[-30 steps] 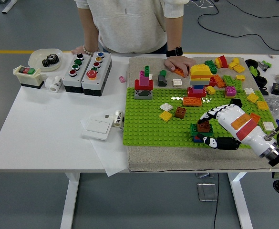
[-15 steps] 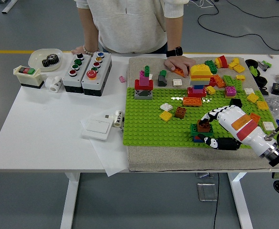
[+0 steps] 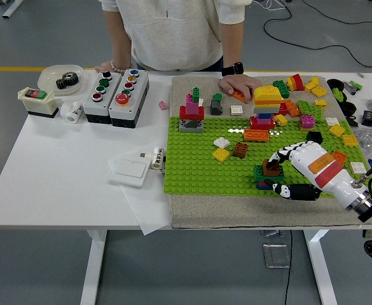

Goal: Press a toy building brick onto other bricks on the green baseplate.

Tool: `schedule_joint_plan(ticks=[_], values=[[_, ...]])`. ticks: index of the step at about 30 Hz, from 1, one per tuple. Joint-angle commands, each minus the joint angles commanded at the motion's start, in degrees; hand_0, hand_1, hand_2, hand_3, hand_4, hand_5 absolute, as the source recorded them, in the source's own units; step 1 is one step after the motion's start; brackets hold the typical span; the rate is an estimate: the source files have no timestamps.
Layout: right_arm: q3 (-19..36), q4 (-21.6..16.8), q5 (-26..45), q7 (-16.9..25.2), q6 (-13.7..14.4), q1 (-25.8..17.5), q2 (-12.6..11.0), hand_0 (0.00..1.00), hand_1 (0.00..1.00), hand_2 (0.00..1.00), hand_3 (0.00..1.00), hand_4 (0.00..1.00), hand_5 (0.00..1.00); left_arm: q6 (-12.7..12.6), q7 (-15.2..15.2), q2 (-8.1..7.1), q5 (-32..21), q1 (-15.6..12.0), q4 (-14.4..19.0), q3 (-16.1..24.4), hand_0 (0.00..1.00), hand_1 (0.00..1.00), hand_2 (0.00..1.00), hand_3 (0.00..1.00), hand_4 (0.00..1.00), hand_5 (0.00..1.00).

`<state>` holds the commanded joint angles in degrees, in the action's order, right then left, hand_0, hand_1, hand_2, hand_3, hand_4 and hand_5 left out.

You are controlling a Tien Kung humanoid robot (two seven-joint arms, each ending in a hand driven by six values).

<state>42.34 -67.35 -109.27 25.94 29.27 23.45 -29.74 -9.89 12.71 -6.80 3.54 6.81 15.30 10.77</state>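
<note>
Brown brick is sitting on a small green-and-blue brick stack at the near right of the green baseplate. Curled fingers of the right hand are pressing its top, thumb lying alongside. At the far edge, a person's hand is resting on loose bricks.

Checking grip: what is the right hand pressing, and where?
The right hand presses the brown brick at its top, fingers curled over it.
</note>
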Motion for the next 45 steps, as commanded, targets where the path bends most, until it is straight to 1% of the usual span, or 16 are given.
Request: schedule_joint_plan(ticks=[18, 45], values=[[-1.1, 0.4, -0.5, -0.2, -0.5, 0.2, 0.0, 0.408, 0.467, 0.516, 0.528, 0.716, 0.494, 0.1, -0.1, -0.03, 0.0, 0.1, 0.0, -0.1, 0.485, 0.596, 0.752, 0.785, 0.821, 0.830], [-1.7, 0.9, -0.9, 0.0, -0.4, -0.9, 0.5, 0.408, 0.467, 0.516, 0.527, 0.720, 0.492, 0.1, 0.4, 0.01, 1.5, -0.5, -0.1, 0.9, 0.486, 0.597, 0.751, 0.785, 0.820, 0.829]])
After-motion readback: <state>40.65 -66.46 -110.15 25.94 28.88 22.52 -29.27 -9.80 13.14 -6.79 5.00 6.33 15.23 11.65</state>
